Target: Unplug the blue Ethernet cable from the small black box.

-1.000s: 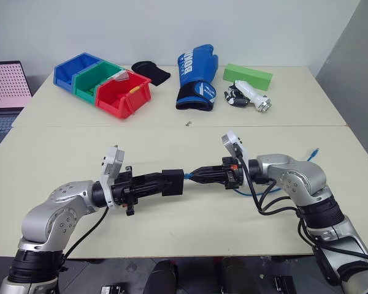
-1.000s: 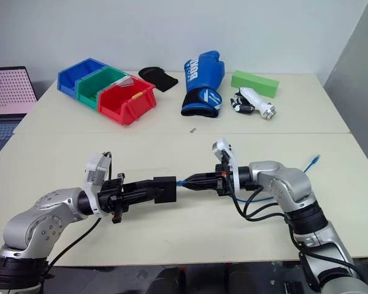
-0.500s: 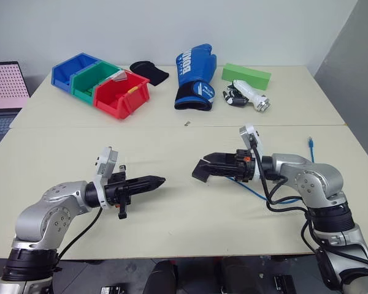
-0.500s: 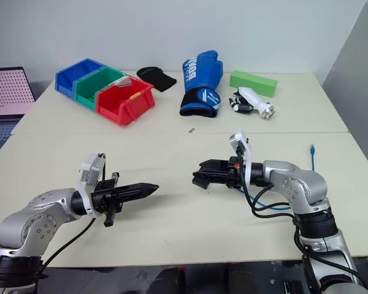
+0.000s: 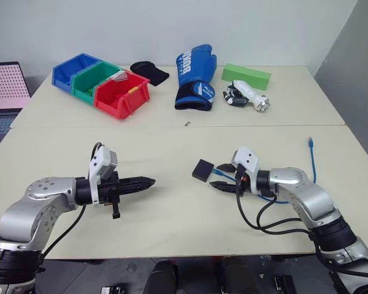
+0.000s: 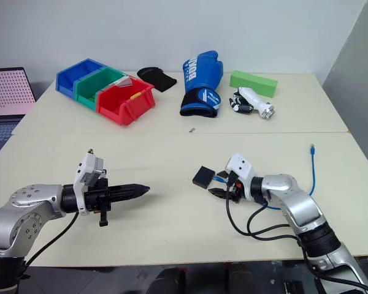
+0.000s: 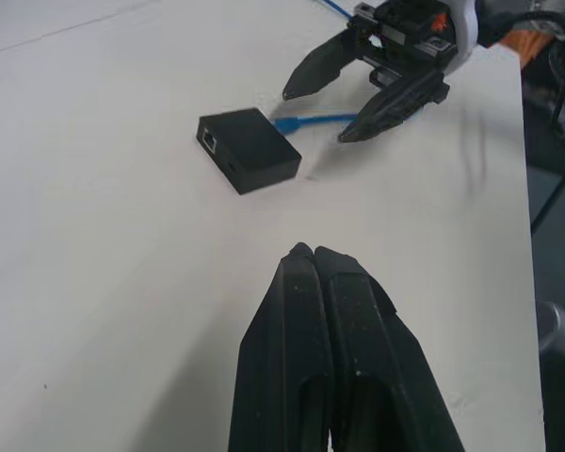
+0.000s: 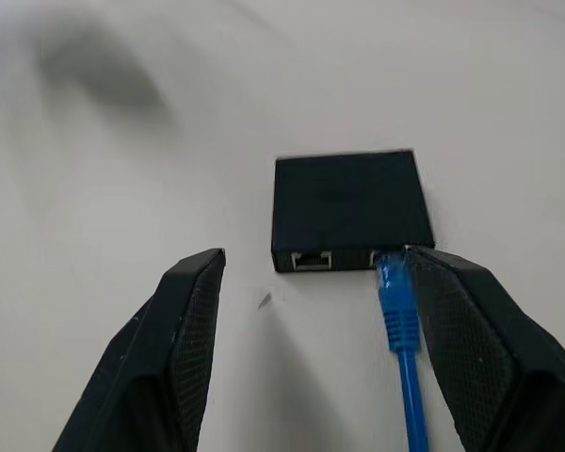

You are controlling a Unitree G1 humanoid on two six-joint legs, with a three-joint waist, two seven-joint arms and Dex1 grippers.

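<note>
Lying flat on the cream tabletop [image 5: 172, 147], the small matte black square box [image 5: 203, 169] sits near the middle of the table, just left of the right gripper [image 5: 221, 177]. That gripper's two black fingers are spread apart and grasp nothing; one fingertip hangs above the table just right of the box, the other a little nearer. Between those fingers runs the thin bright blue Ethernet cable [image 8: 402, 350]; its plug end meets the box's side beside a second, empty port, though whether it is seated or merely touching cannot be told. The cord trails right along the table and its other plug [image 5: 310, 141] lies near the right edge.

Well apart to the left, the left gripper [image 5: 148, 181] points toward the box with its fingers [image 7: 313, 311] clenched together on nothing.

At the far side stand joined blue, green and red plastic bins [image 5: 101, 82], a floppy black fabric piece [image 5: 149, 71], a blue boxing glove [image 5: 195, 75], a green rectangular block [image 5: 246, 75] and a white and black handheld tool [image 5: 248, 96]. A laptop [image 5: 3, 92] shows at the far left.
</note>
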